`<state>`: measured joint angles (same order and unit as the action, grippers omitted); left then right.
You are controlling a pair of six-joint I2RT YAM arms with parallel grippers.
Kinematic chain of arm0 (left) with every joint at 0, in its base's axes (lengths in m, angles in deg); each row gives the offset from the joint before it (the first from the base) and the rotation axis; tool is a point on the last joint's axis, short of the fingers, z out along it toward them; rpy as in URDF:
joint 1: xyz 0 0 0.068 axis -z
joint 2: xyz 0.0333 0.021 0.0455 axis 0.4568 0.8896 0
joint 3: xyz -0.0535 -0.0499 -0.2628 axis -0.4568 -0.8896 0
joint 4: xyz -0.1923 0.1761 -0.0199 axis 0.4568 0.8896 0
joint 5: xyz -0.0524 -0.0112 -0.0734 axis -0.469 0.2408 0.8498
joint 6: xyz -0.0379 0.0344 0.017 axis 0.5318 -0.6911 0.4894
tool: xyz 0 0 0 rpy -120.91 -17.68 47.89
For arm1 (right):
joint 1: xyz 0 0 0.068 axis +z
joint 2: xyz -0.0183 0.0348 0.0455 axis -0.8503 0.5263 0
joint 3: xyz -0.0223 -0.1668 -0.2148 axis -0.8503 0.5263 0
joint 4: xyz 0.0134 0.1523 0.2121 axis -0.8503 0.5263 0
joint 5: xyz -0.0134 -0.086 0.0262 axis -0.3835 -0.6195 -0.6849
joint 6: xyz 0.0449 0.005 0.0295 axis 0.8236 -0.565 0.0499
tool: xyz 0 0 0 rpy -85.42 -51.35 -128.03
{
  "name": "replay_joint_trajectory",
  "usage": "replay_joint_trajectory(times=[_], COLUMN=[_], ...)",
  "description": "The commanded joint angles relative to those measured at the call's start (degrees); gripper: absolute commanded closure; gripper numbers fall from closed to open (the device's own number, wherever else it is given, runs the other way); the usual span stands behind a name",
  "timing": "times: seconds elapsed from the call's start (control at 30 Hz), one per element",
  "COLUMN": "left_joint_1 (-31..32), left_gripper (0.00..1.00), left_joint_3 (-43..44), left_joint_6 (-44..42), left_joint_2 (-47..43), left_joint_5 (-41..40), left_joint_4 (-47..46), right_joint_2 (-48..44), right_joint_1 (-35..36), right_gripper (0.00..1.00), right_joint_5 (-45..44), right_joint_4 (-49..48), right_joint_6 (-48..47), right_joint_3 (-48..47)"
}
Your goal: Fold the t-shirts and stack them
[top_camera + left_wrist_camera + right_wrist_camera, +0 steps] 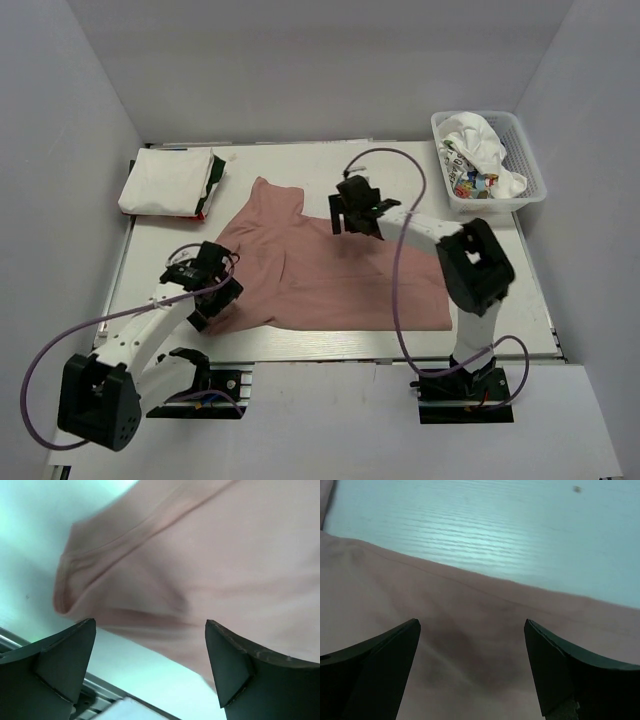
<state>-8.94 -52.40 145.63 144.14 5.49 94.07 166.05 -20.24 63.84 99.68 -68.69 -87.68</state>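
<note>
A dusty-pink t-shirt [330, 270] lies spread on the white table, plain side up; no print shows. My left gripper [213, 300] is open and empty at the shirt's near-left corner; in the left wrist view [150, 652] a folded pink hem [165, 575] lies just beyond the fingertips. My right gripper [350, 222] is open and empty over the shirt's far edge; in the right wrist view [472, 650] pink cloth [470, 645] fills the space below it. Folded white t-shirts [168, 182] are stacked at the far left. More white printed shirts [480, 155] lie crumpled in the basket.
A white plastic lattice basket [530, 170] stands at the far right corner. White walls close in the table on three sides. The table's front rail [380, 352] runs just below the shirt's near hem.
</note>
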Motion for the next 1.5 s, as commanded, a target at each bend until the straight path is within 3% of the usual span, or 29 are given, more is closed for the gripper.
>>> replay_joint_trajectory(times=[0.0, 0.1, 0.2, 0.23, 0.27, 0.4, 0.5, 0.57, 0.7, 0.77, 0.9, 1.0, 1.03, 1.23, 1.27, 1.33, 1.37, 1.47], left_joint_1=[0.3, 0.3, 0.3, 0.3, 0.3, -0.3, -1.2, -1.7, -3.3, -3.8, -4.3, -4.4, -4.9, -4.9, -4.9, -4.9, -4.9, -4.9], left_gripper=[0.00, 0.00, 0.00, 0.00, 0.00, 0.00, 0.00, 0.00, 0.00, 0.00, 0.03, 0.18, 0.18, 0.51, 0.67, 0.84, 1.00, 1.00], left_joint_3=[9.8, 16.5, 25.4, 28.0, 31.4, 53.9, 69.5, 83.2, 100.2, 102.3, 97.3, 96.8, 96.8, 94.8, 94.8, 94.8, 94.3, 90.7], left_joint_6=[-3.5, -13.9, -21.4, -27.5, -28.6, -34.8, -37.0, -37.0, -39.5, -41.0, -43.5, -43.5, -44.0, -44.9, -44.9, -44.9, -44.9, -46.1], left_joint_2=[-2.9, 0.4, 12.2, 15.9, 24.3, 44.7, 55.3, 65.7, 80.0, 82.8, 83.5, 84.3, 84.3, 88.2, 88.7, 88.7, 88.7, 86.2], left_joint_5=[-3.8, -3.8, -0.5, 1.3, 3.0, 1.0, -0.5, -3.7, -3.4, -2.6, -4.1, -2.7, -1.4, 2.5, 2.5, 3.1, 3.1, 3.1], left_joint_4=[0.0, -11.1, -19.7, -21.5, -22.1, -19.0, -16.1, -12.8, -9.2, -11.5, -17.2, -18.6, -18.6, -20.9, -20.2, -20.2, -20.2, -21.5], right_joint_2=[-10.2, -13.8, -13.5, -13.5, -13.4, -13.8, -12.8, -10.1, -3.5, -1.8, -1.1, -0.8, -0.6, 2.8, 3.6, 4.5, 5.2, 5.8], right_joint_1=[-5.0, -10.2, -14.5, -16.2, -17.1, -20.6, -21.4, -22.1, -22.8, -23.0, -24.2, -24.9, -24.9, -25.6, -25.5, -25.6, -25.5, -25.6], right_gripper=[0.10, 0.10, 0.10, 0.10, 0.10, 0.10, 0.10, 0.10, 0.10, 0.10, 0.10, 0.10, 0.10, 0.10, 0.10, 0.10, 0.10, 0.15], right_joint_5=[1.7, 0.5, 0.1, 0.4, 0.0, -1.7, -2.6, -3.9, -5.4, -6.3, -8.4, -9.5, -9.5, -8.8, -8.4, -8.1, -7.9, -6.4], right_joint_4=[1.5, 5.7, 8.7, 9.2, 10.6, 8.8, 6.0, 6.5, 9.0, 10.0, 10.5, 10.9, 11.0, 11.4, 11.6, 11.4, 11.3, 10.8], right_joint_6=[6.7, 11.6, 13.8, 14.4, 15.1, 14.3, 12.3, 12.3, 14.6, 17.3, 18.9, 19.9, 19.9, 21.5, 21.5, 21.9, 22.2, 22.4], right_joint_3=[4.5, 8.3, 10.2, 10.1, 10.3, 10.6, 10.2, 6.8, 1.8, 0.3, 0.1, -0.1, -0.1, -2.4, -3.2, -3.4, -3.4, -3.4])
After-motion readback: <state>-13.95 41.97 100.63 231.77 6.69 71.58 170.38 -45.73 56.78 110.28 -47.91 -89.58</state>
